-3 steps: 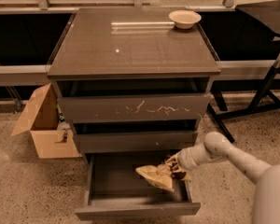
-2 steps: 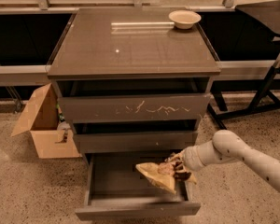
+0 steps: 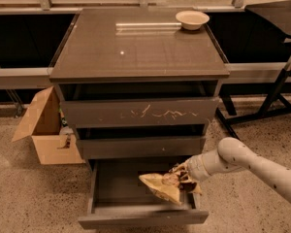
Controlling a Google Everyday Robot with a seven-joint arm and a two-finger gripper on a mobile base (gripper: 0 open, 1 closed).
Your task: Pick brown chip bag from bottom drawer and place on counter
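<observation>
Gripper (image 3: 183,174) is clamping its fingers on the brown chip bag (image 3: 160,186) lifted over the open bottom drawer (image 3: 136,217) (grasp looks done), lifting further and placing on the counter (image 3: 136,47) surface remaining.

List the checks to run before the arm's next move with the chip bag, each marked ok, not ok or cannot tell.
1. Is the bottom drawer pulled open: ok.
2. Is the claw at the right end of the brown chip bag: ok.
3. Hold firm enough to lift: ok.
4. Bag clear of the drawer walls: cannot tell.
5. Bare room on the counter: ok; the bowl sits at its far right corner.
</observation>
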